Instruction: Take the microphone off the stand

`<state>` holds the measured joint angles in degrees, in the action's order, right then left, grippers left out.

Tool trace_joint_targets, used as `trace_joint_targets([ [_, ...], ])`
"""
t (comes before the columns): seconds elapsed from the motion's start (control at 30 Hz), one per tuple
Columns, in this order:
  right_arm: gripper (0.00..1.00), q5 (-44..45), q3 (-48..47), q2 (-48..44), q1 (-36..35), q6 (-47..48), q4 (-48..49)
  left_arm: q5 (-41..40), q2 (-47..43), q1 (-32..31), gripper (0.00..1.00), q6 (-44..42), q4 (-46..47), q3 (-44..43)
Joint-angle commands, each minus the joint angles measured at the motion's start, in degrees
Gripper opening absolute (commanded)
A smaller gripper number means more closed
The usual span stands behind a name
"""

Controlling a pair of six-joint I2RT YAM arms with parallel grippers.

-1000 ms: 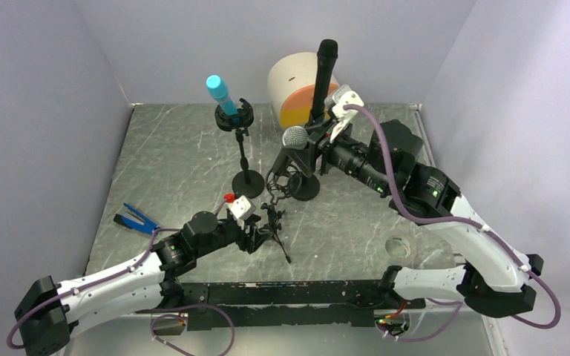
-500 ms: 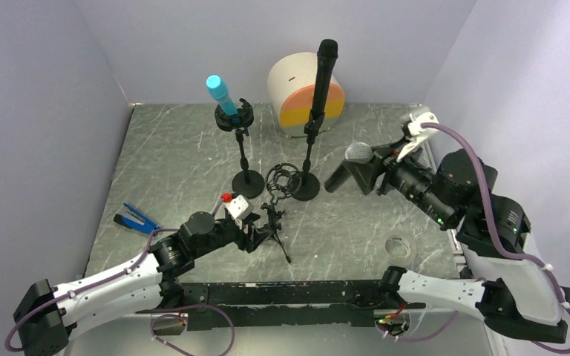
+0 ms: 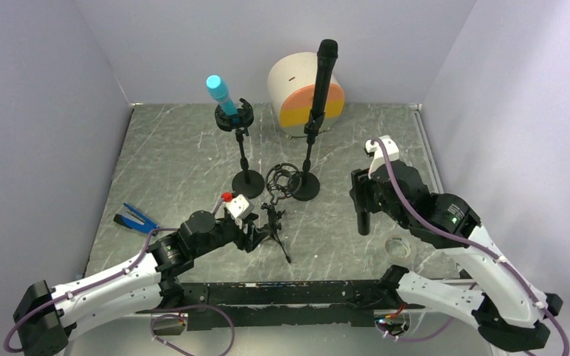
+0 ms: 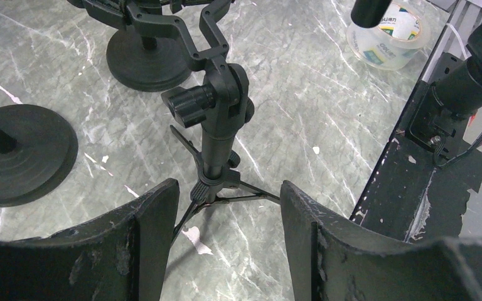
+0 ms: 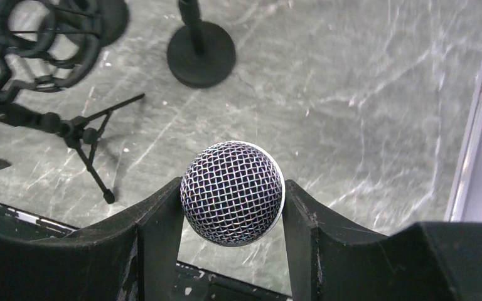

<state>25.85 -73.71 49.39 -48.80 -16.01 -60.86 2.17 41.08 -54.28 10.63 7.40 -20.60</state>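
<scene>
Silver mesh of the microphone (image 5: 232, 191) is pinched in my right gripper (image 5: 232, 185), handle hanging down over the table (image 3: 185, 148), apart from the tripod stand (image 4: 216, 125); my left gripper (image 4: 229, 188) straddles its post, fingers spread, not touching

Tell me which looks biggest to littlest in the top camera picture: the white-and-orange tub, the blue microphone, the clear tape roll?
1. white-and-orange tub: biggest by far.
2. blue microphone and clear tape roll: about the same, one long, one round, so no ranking.
</scene>
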Motion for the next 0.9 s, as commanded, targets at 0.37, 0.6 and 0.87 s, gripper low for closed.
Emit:
trace_joint_targets([
  [0.37, 0.02, -29.5, 8.4, 15.4, 32.3, 5.1, 1.8, -0.3, -1.4, 0.1, 0.64, 0.0, 0.2, -2.1],
  [0.6, 0.00, -16.4, 7.7, 18.1, 33.2, 2.2, 0.7, 0.0, -2.1, 0.1, 0.64, -0.7, -2.5, -2.7],
  [0.87, 0.00, -4.1, 9.7, 18.1, 33.5, 1.8, 2.7, -0.6, -3.6, 0.1, 0.64, -0.3, -1.5, -1.5],
])
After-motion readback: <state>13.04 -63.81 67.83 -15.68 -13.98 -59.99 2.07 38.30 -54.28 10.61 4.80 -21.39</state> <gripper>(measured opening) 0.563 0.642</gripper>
